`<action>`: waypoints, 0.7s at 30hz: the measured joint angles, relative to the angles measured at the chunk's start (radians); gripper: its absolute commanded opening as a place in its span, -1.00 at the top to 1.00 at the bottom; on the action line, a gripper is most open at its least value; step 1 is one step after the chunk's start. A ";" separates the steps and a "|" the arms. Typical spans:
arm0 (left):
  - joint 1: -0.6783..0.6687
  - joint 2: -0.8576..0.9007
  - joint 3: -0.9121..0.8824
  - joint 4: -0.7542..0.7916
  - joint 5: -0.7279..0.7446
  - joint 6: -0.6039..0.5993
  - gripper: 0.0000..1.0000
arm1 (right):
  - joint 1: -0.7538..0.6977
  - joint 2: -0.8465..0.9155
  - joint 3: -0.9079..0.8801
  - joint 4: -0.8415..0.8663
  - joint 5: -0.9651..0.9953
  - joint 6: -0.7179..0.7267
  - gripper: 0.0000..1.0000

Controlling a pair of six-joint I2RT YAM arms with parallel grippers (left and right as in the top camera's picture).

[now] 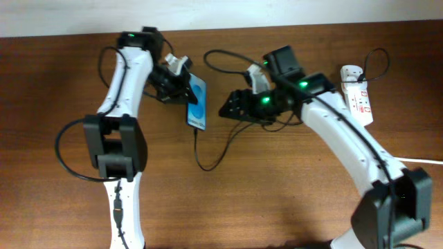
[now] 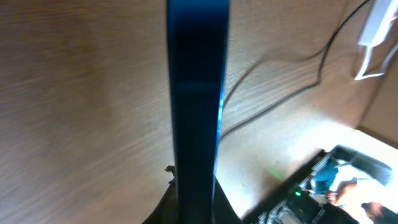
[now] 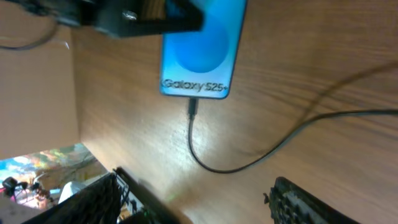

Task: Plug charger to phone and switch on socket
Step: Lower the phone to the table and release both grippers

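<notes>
The phone is held up above the table's middle with its blue screen lit. In the right wrist view it shows small text at its bottom. My left gripper is shut on the phone's left long side. The left wrist view shows the phone edge-on between the jaws. The charger's black cable loops over the table, and its connector tip sits in the phone's bottom edge. My right gripper is open and empty, just right of the phone. The socket lies at the far right with the white adapter at its far end.
The socket's thick white cord runs off the right edge. The black cable trails across the wood between both arms. The right arm shows in the left wrist view. The table's far edge meets a white wall.
</notes>
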 measured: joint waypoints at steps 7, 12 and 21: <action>-0.084 -0.002 -0.110 0.228 -0.068 -0.119 1.00 | -0.065 -0.111 0.002 -0.162 0.037 -0.124 -0.97; -0.081 -0.003 -0.218 0.261 -0.043 -0.158 0.93 | -0.065 -0.111 0.002 -0.137 0.055 -0.133 -0.97; -0.082 -0.015 -0.303 0.305 -0.072 -0.153 -0.75 | -0.065 -0.111 0.002 -0.134 0.063 -0.133 -0.97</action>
